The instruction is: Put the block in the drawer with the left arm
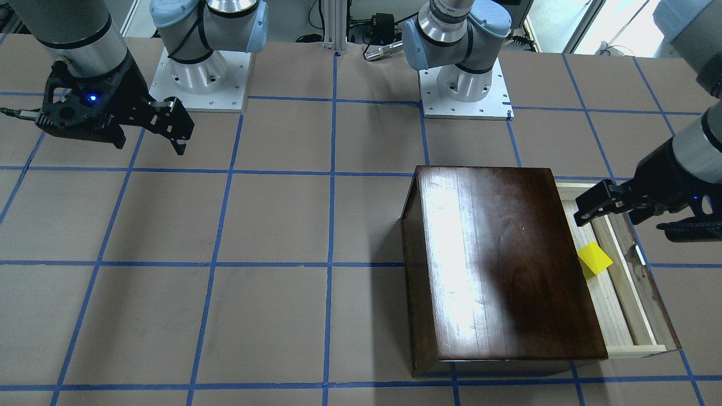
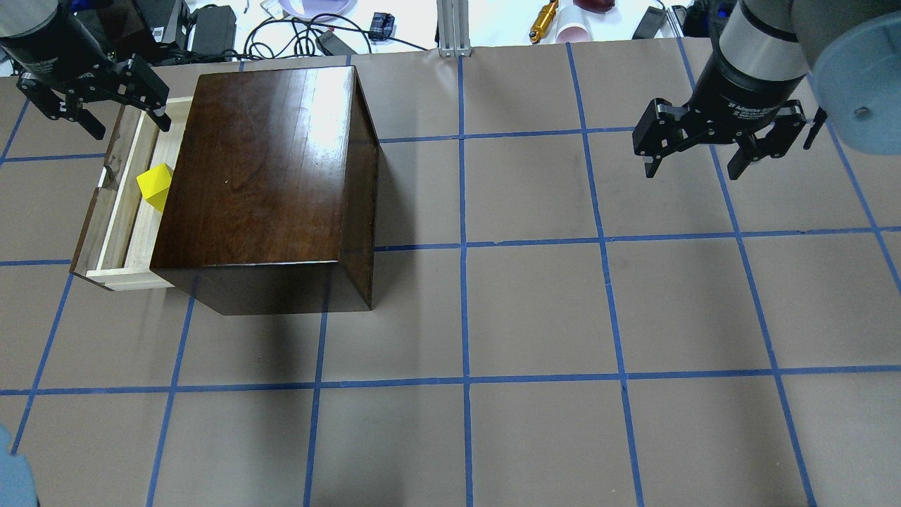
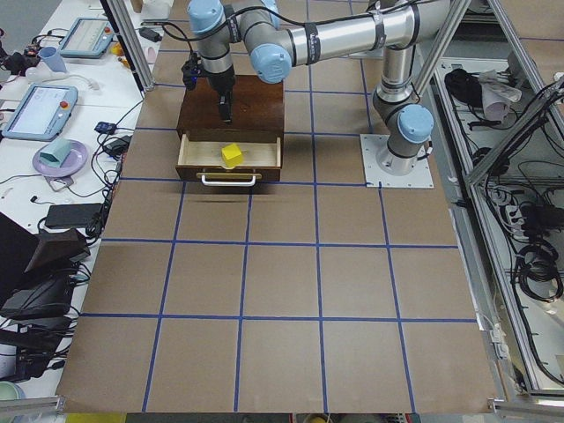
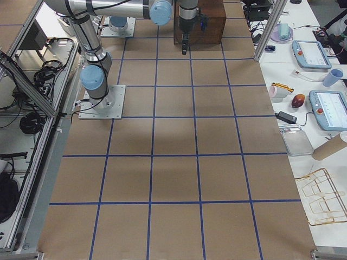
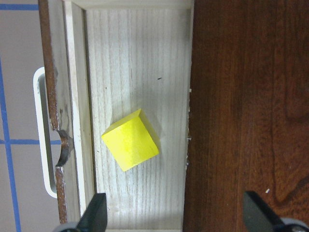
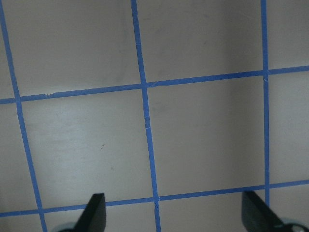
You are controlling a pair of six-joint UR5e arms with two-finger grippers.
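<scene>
Overhead view, clock directions on the table:
- Table (image 2: 535,310): flat matte brown sheet, blue tape lines in a square grid
- Cabinet (image 2: 264,169): at 10 o'clock, boxy, glossy dark-brown wood, glare streak on its top
- Drawer (image 2: 134,225): pulled out from the cabinet's 9 o'clock side; shallow tray, pale straight-grained wood, dark brown front with chipped edges
- Left gripper (image 2: 130,129): black, hangs over the drawer's 12 o'clock end, fingers spread wide, nothing between them
- Right gripper (image 2: 693,169): black, at 2 o'clock over bare table, well apart from the cabinet, fingers also spread, empty
- Handle (image 5: 36,135): slim white loop with rounded ends on the drawer front
- Block (image 2: 156,186): bright yellow cube, smooth faces, on the drawer floor near mid-length, turned askew to the walls, just beside the cabinet edge, clear of both grippers
</scene>
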